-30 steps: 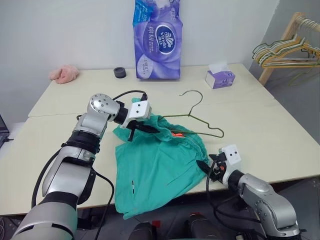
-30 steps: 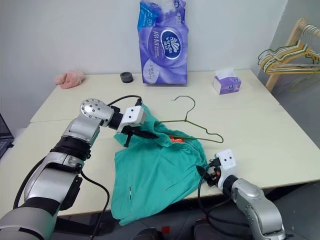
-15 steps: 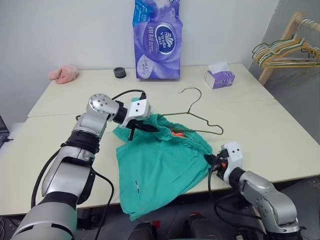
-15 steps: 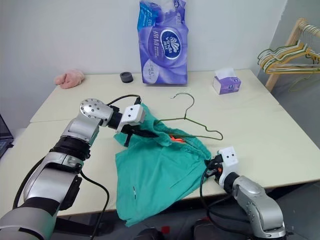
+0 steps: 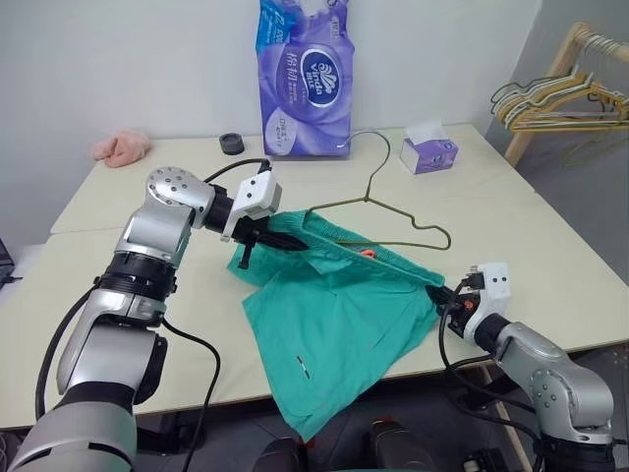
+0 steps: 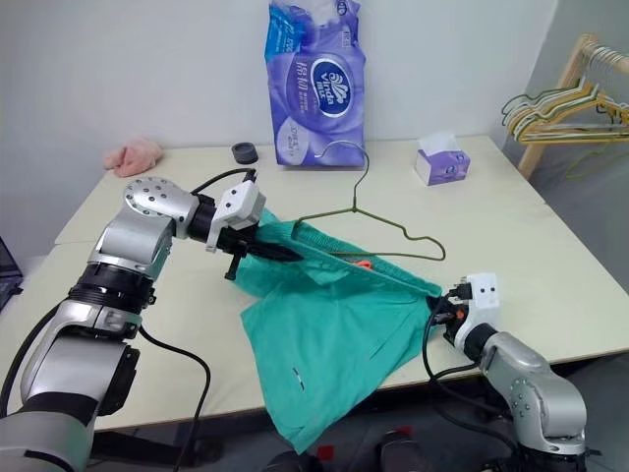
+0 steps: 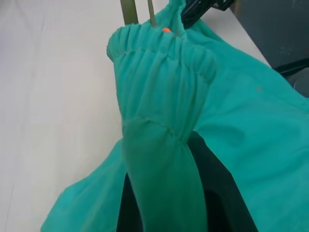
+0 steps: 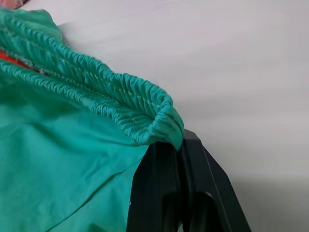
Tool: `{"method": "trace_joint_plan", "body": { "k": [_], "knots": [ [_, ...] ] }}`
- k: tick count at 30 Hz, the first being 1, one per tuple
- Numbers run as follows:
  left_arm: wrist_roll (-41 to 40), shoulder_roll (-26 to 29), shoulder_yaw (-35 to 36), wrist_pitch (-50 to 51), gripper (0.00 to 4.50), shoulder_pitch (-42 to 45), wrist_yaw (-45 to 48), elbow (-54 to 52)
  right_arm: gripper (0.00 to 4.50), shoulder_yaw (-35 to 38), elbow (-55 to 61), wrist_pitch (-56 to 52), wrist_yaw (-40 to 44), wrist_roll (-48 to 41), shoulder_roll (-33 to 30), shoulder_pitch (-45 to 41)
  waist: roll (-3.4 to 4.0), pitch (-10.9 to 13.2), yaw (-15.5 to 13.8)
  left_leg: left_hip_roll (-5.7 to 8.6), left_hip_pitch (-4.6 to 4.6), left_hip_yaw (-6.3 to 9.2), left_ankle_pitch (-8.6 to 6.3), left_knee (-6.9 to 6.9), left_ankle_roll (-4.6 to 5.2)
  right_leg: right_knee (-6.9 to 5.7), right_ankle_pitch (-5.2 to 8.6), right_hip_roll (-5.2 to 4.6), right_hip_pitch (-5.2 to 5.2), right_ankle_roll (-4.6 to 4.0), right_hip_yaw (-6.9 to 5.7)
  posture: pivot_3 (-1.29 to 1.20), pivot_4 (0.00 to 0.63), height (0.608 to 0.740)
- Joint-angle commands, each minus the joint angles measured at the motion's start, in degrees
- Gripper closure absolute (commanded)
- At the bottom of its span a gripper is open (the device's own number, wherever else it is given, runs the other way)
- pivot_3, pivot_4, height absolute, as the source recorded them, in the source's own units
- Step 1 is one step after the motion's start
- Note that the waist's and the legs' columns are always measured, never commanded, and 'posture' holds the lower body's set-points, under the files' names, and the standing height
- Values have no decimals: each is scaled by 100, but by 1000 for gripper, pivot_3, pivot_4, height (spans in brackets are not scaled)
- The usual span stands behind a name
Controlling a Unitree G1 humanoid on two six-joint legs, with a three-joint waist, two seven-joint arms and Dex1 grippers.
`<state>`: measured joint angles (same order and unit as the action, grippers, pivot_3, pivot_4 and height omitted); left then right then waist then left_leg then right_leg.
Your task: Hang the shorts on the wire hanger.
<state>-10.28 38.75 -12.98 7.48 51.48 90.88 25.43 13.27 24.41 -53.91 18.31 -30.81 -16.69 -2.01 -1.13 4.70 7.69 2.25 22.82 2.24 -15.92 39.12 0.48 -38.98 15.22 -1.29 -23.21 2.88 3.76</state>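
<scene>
Teal-green fabric shorts (image 5: pixel 344 305) stretched beneath thin olive-gold wire hanger (image 5: pixel 378 211)

Waistband was pinched taut left-to-right by left gripper (image 5: pixel 257 239) and right gripper (image 5: pixel 444 292); hanger had its left end inside the waistband opening.

The teal-green cloth shorts (image 5: pixel 339 315) looked matt with a gathered waistband, the thin olive-gold metal wire hanger (image 5: pixel 388 211) smooth, the cream table (image 5: pixel 550 246) matt.

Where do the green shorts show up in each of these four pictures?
Left eye view: shorts in the middle, stretched between both arms, hem hanging off the table edge.
Right eye view: shorts again in the middle, same pose.
Left wrist view: bunched waistband close up.
Right wrist view: waistband end at the black fingers.
Shared landmark: the gathered elastic waistband.
</scene>
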Motion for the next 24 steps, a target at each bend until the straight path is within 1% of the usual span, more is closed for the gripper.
{"method": "trace_joint_plan", "body": {
  "k": [1,5,7,19,21,24],
  "knots": [
    [-103,273,223,-25,4480,-42,113,-381,4500,495,-42,-431,-235,-281,-97,-131,1,-1,24,0,0,1,0,0,0,0,0,0,0,0,-1,-173,56,740],
    [16,340,119,-204,4480,-118,157,-441,4500,566,-25,-575,-268,-420,-227,-199,2,-1,25,0,0,2,0,0,0,1,0,0,0,-1,-2,-171,57,740],
    [258,404,-25,-594,4480,-164,160,-308,4500,606,-24,-613,-275,-474,-290,-219,3,-2,24,1,0,1,0,0,0,1,1,0,0,-1,-1,-171,57,740],
    [613,251,-176,-1230,4480,-76,-93,241,4500,429,399,-625,-239,-639,-522,-104,5,-3,28,0,1,0,0,0,0,2,2,0,0,1,0,-187,60,740],
    [655,221,-186,-1292,4480,-66,-130,311,4500,280,555,-561,-131,-537,-730,-36,5,-3,27,0,2,-1,0,0,0,2,2,0,0,2,-1,-187,60,740],
    [714,225,-201,-1352,4481,-116,-128,302,4500,243,751,-483,-19,-475,-1086,22,5,-3,29,1,2,-1,0,0,1,3,3,0,0,4,0,-187,63,740]
  ]
}}
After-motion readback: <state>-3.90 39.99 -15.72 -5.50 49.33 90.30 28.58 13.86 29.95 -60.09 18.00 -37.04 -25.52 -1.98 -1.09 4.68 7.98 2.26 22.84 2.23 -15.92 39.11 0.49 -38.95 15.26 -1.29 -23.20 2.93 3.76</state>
